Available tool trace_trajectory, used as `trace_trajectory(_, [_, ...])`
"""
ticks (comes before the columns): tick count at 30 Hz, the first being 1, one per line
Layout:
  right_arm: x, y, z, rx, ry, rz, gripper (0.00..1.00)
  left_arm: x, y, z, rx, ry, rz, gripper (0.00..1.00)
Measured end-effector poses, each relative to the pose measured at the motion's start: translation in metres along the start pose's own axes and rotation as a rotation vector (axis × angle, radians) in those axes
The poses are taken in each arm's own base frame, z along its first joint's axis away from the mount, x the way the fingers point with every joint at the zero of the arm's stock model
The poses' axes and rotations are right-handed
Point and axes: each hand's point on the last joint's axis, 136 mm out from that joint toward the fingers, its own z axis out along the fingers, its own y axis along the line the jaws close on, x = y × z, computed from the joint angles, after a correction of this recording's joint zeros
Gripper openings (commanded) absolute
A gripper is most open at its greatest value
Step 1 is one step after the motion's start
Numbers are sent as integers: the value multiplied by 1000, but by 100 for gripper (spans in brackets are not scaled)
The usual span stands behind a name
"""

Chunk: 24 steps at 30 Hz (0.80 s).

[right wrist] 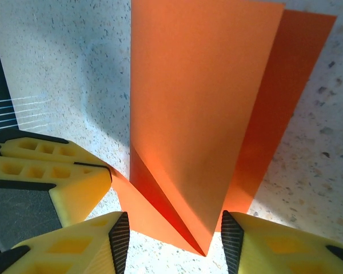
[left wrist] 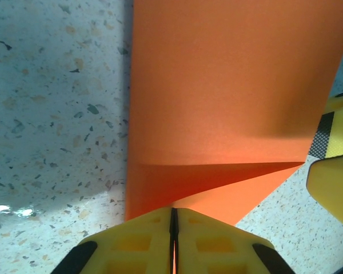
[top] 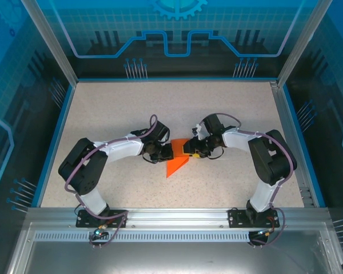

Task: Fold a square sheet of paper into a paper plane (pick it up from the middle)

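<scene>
The orange paper (top: 177,164), folded to a point, was in the middle of the table (top: 103,114), where my left pincer (left wrist: 173,220) pinched its edge tight to hold it steady, I think, while my right pincer (right wrist: 176,237) stood half open around its tip.

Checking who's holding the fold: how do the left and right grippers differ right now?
The left gripper is shut, pinching the edge of the orange paper; the right gripper stands open, straddling the folded corner without clamping it. The left one reaches in from the left, the right one from the opposite side. Both are yellow-tipped and meet at the paper.
</scene>
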Motion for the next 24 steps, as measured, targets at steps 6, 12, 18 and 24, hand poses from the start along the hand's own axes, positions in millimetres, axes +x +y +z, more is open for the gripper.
trace_trajectory(6, [1,10,4,-43,15,-32,47,0,5,5,-17,5,-5,10])
trace_trajectory(12, [8,21,8,-76,38,-110,45,1,10,10,-36,10,-10,10])
trace_trajectory(18, [3,27,8,-77,49,-185,36,0,10,12,-33,5,-9,10])
trace_trajectory(24, [5,22,14,-72,79,-207,26,0,10,13,-27,-2,-6,12])
